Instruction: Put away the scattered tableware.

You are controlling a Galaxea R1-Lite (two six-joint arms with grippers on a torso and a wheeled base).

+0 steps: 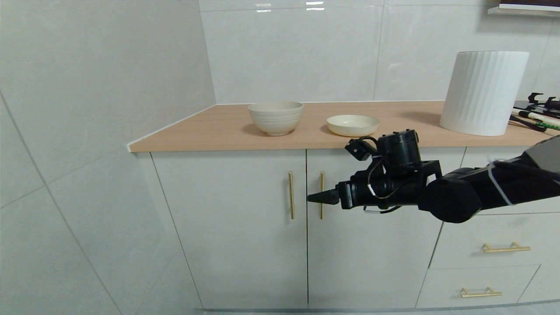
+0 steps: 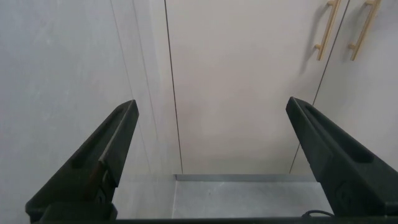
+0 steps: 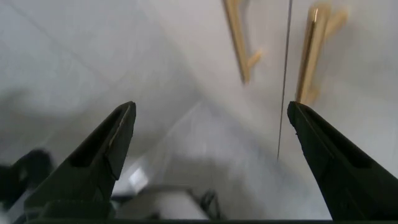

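Note:
A cream bowl [image 1: 275, 117] and a shallow cream dish [image 1: 352, 124] stand side by side on the wooden countertop [image 1: 197, 131]. Below the counter's edge my right gripper [image 1: 317, 197] hangs in front of the white cabinet doors, its tip level with the right door's gold handle [image 1: 322, 194] and just left of it. In the right wrist view this gripper [image 3: 211, 111] is open and holds nothing, with both gold handles [image 3: 311, 56] ahead of it. My left gripper [image 2: 212, 106] is open and holds nothing, low in front of the left cabinet door [image 2: 249, 93].
A tall white ribbed container [image 1: 483, 92] stands on the counter at the right, with several utensils [image 1: 536, 116] beside it. The left door's handle [image 1: 291, 194] is close to the right one. Drawers with gold pulls [image 1: 505, 248] lie to the right. A tiled wall [image 1: 87, 131] closes the left.

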